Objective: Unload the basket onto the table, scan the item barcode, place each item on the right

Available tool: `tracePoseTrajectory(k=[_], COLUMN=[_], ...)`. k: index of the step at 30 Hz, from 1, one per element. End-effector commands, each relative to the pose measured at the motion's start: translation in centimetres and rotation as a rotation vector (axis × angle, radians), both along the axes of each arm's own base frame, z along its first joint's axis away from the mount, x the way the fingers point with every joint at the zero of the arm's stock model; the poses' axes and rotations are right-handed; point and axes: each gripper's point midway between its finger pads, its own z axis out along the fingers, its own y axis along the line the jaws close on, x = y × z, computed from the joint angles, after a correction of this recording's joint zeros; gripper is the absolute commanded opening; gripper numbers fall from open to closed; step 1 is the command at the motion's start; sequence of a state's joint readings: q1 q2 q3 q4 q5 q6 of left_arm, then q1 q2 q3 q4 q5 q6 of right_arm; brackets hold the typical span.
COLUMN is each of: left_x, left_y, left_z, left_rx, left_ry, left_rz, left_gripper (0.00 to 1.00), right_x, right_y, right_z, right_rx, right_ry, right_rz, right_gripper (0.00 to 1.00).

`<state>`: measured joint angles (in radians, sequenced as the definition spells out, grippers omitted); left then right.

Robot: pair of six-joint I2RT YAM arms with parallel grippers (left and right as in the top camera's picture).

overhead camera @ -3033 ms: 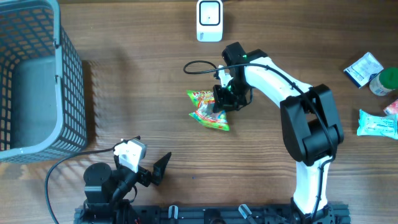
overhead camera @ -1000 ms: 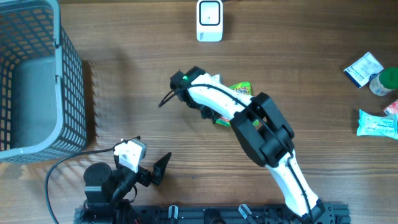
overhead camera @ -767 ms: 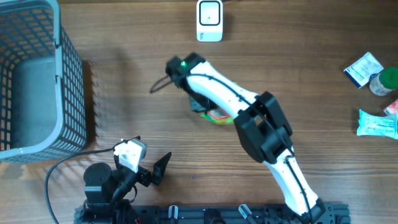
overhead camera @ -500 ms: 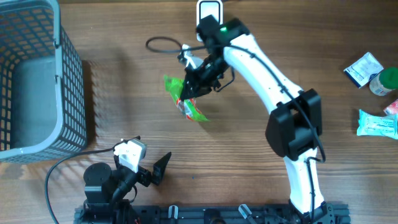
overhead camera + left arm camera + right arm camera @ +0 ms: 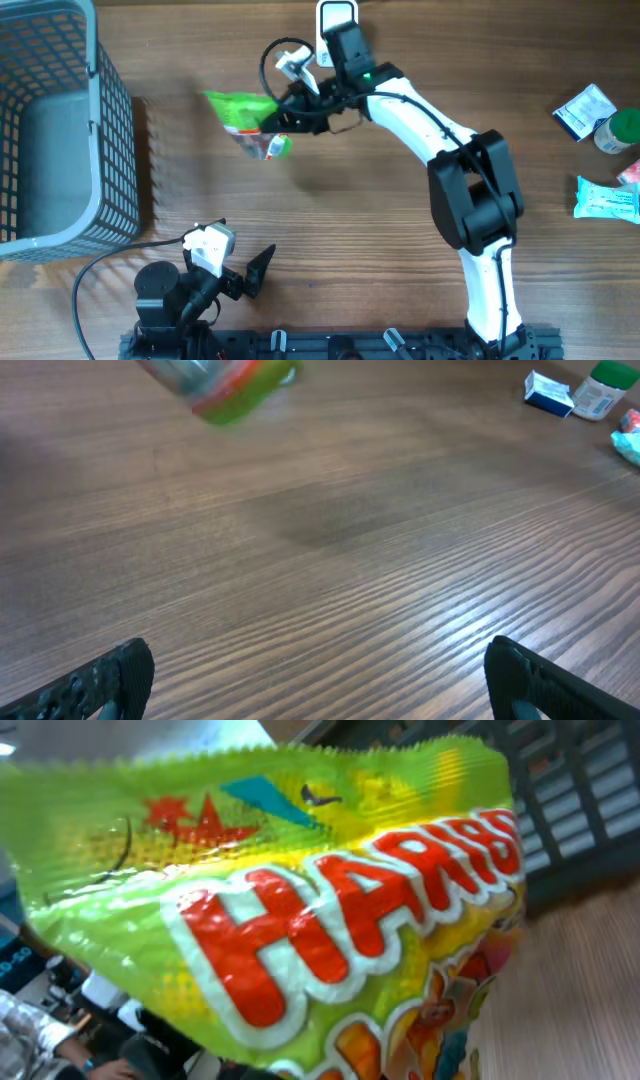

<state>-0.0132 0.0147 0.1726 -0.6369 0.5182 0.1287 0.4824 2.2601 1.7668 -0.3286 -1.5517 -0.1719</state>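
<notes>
Overhead, my right pincer is pressed together on the edge of the green candy bag, which I hold out to the left of the white scanner and to the right of the grey basket. My left pincer sits low at the near edge of the tabletop, spread wide and holding nothing. A few packets and a green-capped bottle lie far to the right.

Left wrist: both my fingertips stand far apart at the bottom corners, with bare wood between them. The bag shows blurred at the top edge.

Right wrist: the bag fills the view, with big red letters on green and yellow foil. My own fingers are hidden behind it, and the basket's mesh shows past its upper right corner.
</notes>
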Motion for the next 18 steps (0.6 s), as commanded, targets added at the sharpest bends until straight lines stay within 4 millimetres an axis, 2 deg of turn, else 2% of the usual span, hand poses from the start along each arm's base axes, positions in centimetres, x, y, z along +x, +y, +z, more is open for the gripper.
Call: tracePoseTrajectory(k=[1, 9, 14, 16, 18], left_x=[0.0, 0.0, 0.0, 0.0, 0.0], left_y=[-0.1, -0.1, -0.1, -0.1, -0.1], left_z=[0.0, 0.0, 0.0, 0.0, 0.0], left_rx=[-0.002, -0.003, -0.003, -0.003, -0.002], left_ry=[-0.006, -0.006, -0.006, -0.005, -0.006], left_rz=[-0.003, -0.004, -0.003, -0.004, -0.003], left_gripper=[1.00, 1.00, 1.00, 1.00, 1.00], right_x=[0.0, -0.3, -0.3, 0.2, 0.3], right_y=[0.3, 0.9, 1.0, 1.0, 0.5], right_z=[3.9, 4.4, 4.7, 6.1, 9.1], right_rx=[-0.098, -0.150, -0.111, -0.115, -0.126], right_ry=[0.258, 0.340, 0.264, 0.248, 0.221], right_rz=[0.066, 0.080, 0.083, 0.081, 0.065], right_gripper=[0.04, 0.04, 0.04, 0.05, 0.05])
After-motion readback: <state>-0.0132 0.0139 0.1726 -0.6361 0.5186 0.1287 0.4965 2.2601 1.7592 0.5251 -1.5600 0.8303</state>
